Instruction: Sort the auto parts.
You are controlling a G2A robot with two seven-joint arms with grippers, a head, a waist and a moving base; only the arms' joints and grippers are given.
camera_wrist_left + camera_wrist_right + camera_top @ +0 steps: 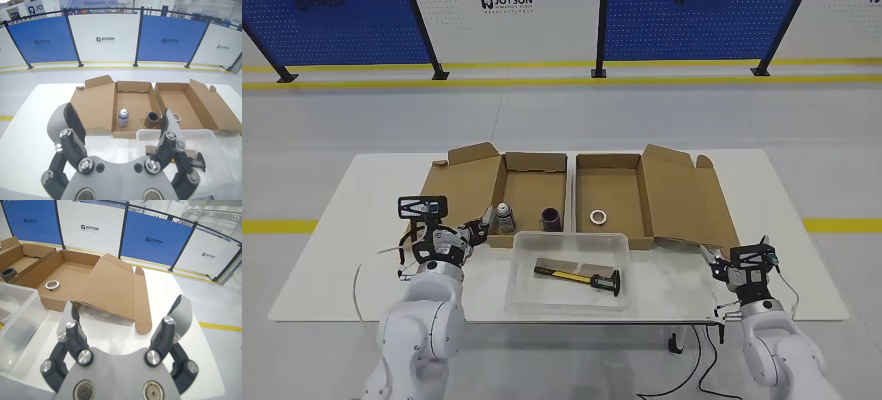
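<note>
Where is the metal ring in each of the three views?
Top view: the metal ring lies in the right cardboard box, near its front wall.
Left wrist view: the metal ring sits partly behind the left gripper.
Right wrist view: the metal ring lies in the same box.
Shared landmark: the clear bin nearby.

Brown boxes (614,188); silver ring (52,285); dark, perhaps brownish cylinder (151,119); white table (352,260).
</note>
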